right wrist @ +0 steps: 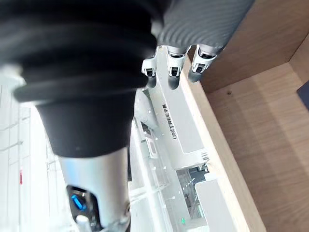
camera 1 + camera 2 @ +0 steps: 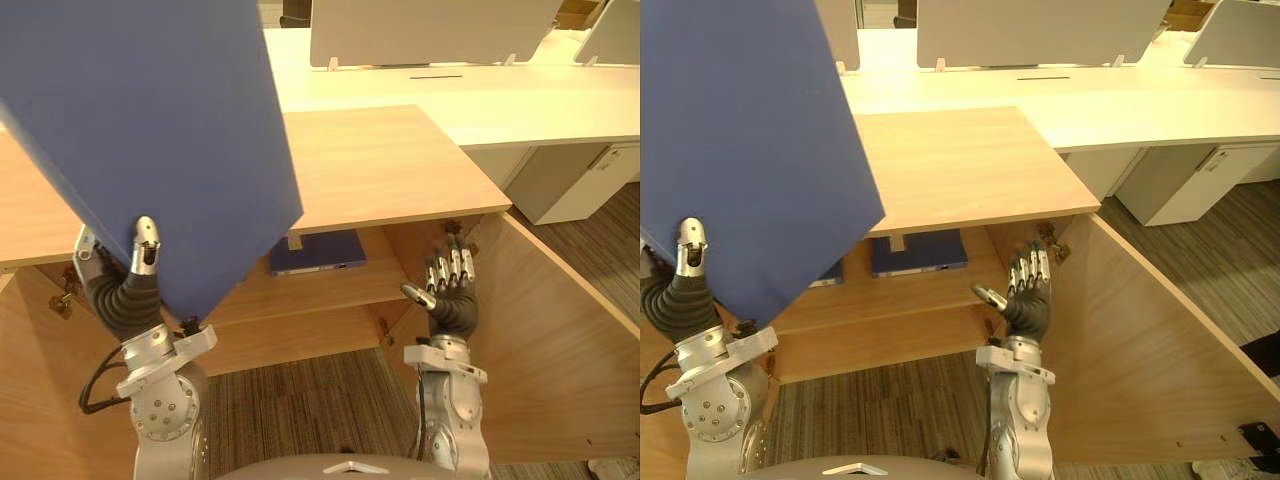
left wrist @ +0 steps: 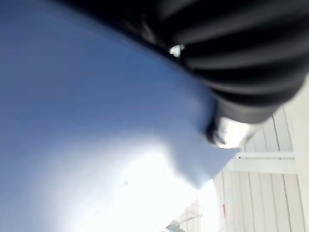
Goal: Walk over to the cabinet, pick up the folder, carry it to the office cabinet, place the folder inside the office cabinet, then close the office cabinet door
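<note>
A large blue folder (image 2: pixel 150 130) is held up high at the left, tilted, covering much of the cabinet's left side. My left hand (image 2: pixel 135 285) grips its lower corner, thumb pressed on the near face; the wrist view has the folder (image 3: pixel 96 121) right against the hand. The low wooden office cabinet (image 2: pixel 390 165) stands open in front of me, its inner shelf (image 2: pixel 300 290) in view. My right hand (image 2: pixel 452 290) is raised before the opening, fingers (image 1: pixel 171 72) straight, holding nothing. The right door (image 2: pixel 540 330) swings out beside that hand.
A second blue folder or book (image 2: pixel 318 252) lies flat on the shelf inside. The left door (image 2: pixel 40 400) stands open too. Behind the cabinet runs a white desk (image 2: pixel 520 100) with grey dividers (image 2: pixel 430 30). A white pedestal (image 2: pixel 590 185) stands at the right on striped carpet.
</note>
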You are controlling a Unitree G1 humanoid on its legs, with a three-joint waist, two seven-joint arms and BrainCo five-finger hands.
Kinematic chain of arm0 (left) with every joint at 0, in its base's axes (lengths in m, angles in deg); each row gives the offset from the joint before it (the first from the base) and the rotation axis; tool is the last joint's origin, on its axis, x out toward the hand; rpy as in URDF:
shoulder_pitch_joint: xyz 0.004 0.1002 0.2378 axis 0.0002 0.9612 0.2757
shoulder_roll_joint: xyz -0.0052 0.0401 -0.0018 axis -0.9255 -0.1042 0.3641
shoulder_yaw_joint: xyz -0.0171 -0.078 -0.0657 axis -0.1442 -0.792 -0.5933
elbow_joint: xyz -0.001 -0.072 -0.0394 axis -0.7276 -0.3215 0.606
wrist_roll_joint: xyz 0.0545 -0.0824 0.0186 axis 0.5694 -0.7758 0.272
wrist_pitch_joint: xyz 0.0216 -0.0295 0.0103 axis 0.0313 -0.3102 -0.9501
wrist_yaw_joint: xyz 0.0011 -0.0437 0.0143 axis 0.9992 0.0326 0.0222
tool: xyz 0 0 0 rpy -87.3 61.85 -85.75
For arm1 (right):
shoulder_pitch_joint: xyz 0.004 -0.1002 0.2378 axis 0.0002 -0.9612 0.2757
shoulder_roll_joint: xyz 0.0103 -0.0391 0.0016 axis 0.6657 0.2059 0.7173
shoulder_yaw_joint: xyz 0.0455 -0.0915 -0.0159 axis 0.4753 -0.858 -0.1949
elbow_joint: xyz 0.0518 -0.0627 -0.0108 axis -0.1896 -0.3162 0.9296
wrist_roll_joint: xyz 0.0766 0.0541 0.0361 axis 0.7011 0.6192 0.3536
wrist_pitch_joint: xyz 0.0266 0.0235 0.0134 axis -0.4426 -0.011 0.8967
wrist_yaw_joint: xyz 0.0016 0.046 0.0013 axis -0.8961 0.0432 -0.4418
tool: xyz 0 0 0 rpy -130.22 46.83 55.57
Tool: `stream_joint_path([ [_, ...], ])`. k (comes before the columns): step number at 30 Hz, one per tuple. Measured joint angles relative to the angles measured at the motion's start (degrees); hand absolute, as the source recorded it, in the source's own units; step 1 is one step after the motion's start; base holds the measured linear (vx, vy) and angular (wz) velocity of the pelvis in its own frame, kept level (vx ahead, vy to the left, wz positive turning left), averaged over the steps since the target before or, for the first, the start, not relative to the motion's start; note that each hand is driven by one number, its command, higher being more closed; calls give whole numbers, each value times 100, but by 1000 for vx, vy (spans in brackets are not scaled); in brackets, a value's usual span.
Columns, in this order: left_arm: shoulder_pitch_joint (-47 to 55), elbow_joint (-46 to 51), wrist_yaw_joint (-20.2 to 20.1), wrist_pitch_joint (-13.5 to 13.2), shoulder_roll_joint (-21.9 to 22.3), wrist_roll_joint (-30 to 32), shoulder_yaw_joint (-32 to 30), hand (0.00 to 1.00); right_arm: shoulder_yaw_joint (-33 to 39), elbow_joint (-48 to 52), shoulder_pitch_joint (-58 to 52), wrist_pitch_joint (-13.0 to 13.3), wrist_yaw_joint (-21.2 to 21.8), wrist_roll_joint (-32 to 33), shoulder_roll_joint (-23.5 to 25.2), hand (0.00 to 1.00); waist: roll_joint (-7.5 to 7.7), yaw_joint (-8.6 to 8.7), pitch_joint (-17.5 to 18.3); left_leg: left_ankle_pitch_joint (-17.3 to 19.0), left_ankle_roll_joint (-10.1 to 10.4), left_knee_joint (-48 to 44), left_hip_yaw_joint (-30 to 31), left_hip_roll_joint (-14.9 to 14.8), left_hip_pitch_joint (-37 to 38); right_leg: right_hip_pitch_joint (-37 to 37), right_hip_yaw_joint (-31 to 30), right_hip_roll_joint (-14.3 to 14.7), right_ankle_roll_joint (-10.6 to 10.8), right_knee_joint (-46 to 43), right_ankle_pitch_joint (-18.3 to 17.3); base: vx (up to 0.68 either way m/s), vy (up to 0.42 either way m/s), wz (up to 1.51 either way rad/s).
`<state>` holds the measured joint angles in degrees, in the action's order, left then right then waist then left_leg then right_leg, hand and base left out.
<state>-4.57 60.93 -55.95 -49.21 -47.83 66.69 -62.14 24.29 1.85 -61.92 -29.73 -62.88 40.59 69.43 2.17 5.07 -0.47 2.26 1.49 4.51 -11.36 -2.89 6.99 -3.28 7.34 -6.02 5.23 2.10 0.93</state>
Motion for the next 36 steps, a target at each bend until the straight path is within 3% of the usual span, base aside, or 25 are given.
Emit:
stream_joint_path([
  [9, -29, -669, -599, -61, -127, -430, 463, 100, -23, 1, 874, -1, 44, 0, -223, 0, 35, -149, -21, -3, -2, 1, 96, 0, -9, -60, 96, -10, 10, 0, -7, -26, -20, 6],
  [18, -138, -1088, -1183, -66, -398, -654, 896, 100, 10, -9, 1433, -12, 235, 293, -463, 0, 41, -177, -24, -7, -2, 0, 190, -1, -72, -46, 131, -14, 14, 0, -10, -12, -24, 5],
  [26, -244, -1117, -1444, -66, -561, -654, 1052, 100, 13, -45, 1479, -126, 514, 560, -557, 0, 63, -192, -37, -6, -4, -1, 200, 0, -92, -34, 129, -22, 15, -1, -9, -5, -7, 0],
  [36, -310, -1118, -1482, -72, -682, -637, 1179, 100, -28, -489, 1627, -264, 926, 732, -848, 0, 73, -197, -40, -8, -5, 0, 190, -1, -108, -5, 117, -22, 15, -5, -9, -11, -10, 0],
])
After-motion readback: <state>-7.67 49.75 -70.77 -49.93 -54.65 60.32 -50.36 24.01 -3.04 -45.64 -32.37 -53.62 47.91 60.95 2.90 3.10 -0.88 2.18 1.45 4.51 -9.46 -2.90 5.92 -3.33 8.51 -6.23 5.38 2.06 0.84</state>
